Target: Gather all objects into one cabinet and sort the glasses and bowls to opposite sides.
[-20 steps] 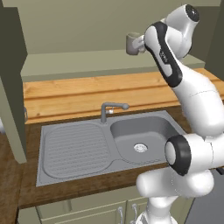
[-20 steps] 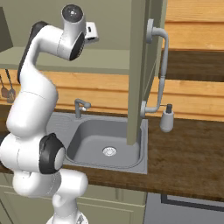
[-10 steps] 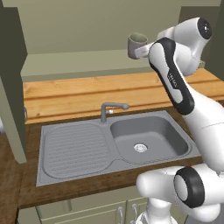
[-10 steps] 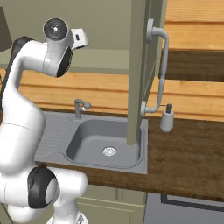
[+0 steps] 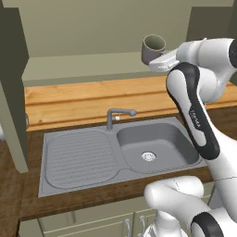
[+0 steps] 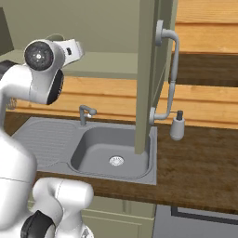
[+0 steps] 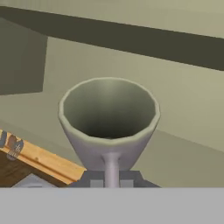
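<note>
- The gripper (image 7: 111, 177) is pinched tight on the handle of a grey mug (image 5: 152, 48), its fingers pressed together around that thin strip at the bottom of the hand view.
- The mug (image 7: 109, 120) is held out ahead of the hand with its open mouth turned toward the hand camera; in the left base view it stands near upright, long axis leaning a little, mouth up and tipped slightly to the right.
- It hangs in the air at the height of the open cabinet's floor (image 5: 78, 67), in front of the olive back wall, touching no surface that I can see.
- In the right base view the mug's rim (image 6: 56, 36) just peeks over the white wrist.
- Compared with half a second ago, the mug sits further right in the left base view, and the wrist has swung round behind it.
- Below lie the sink (image 5: 157, 150), the faucet (image 5: 115, 116) and the wooden counter (image 5: 83, 99).
- The cabinet door (image 6: 148, 74) with its pale bar handle (image 6: 168, 74) stands open to the right, a soap dispenser (image 6: 177, 126) near it.
</note>
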